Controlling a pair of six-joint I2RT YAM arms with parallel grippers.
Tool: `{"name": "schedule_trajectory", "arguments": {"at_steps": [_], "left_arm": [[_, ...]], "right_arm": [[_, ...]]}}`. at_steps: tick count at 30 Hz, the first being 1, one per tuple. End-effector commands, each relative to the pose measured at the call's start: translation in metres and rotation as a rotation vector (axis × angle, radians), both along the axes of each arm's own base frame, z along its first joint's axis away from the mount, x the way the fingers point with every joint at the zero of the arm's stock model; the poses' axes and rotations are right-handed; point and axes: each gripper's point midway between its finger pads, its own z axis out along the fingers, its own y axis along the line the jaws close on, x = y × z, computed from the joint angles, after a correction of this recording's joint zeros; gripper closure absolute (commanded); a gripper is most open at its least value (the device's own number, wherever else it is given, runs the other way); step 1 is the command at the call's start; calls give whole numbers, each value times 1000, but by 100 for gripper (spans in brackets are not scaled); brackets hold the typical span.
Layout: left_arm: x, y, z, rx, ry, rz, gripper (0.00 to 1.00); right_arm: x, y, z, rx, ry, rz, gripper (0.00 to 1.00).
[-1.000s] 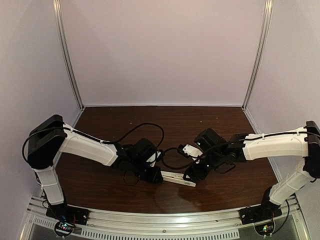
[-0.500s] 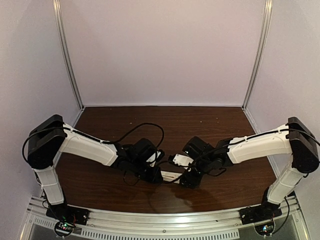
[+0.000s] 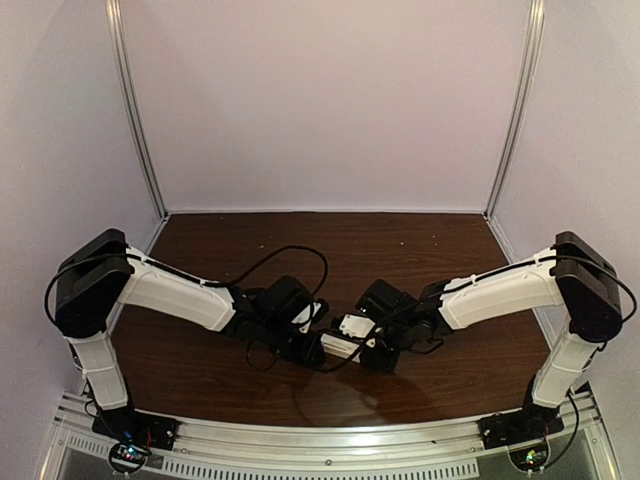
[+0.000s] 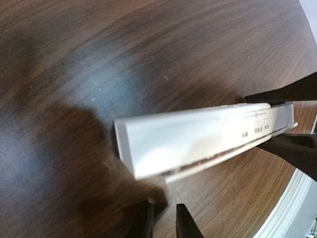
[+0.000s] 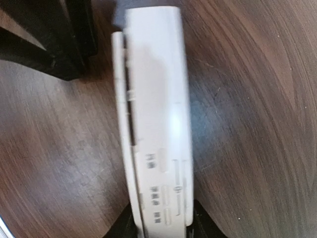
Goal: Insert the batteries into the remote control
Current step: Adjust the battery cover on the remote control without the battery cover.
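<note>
The white remote control lies on the dark wood table between the two arms. My right gripper is shut on its printed end, with a black finger pressed to each long side. A thin white strip along one long edge of the remote control stands slightly off the body. My left gripper hovers just off the opposite end of the remote control, jaws nearly together with nothing between them. The right fingers show clamping the far end. The batteries are out of view.
Black cables loop behind both wrists. The enclosure's pale walls and metal posts bound the table. A metal rail runs along the near edge by the arm bases.
My right arm has swung left to the remote control, and its jaws have closed on the remote's end. The left arm has stayed still.
</note>
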Motion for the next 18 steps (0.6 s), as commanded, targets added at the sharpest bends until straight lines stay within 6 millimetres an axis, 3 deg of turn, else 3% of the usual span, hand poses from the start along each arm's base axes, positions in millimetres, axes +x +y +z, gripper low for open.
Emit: {"name": "schedule_trajectory", "arguments": {"at_steps": [1, 6, 11, 15, 18], "left_arm": [[-4, 20, -13, 65, 23, 6, 80], [4, 22, 17, 19, -44, 7, 74], [19, 47, 51, -19, -124, 58, 65], [35, 78, 90, -62, -284, 126, 49], [42, 95, 136, -156, -483, 158, 38]], "right_arm": [[-3, 2, 0, -8, 17, 12, 72], [-13, 8, 0, 17, 79, 23, 82], [-26, 17, 6, 71, 165, 34, 88], [-42, 32, 24, 186, 290, 55, 90], [-54, 44, 37, 278, 412, 61, 91]]}}
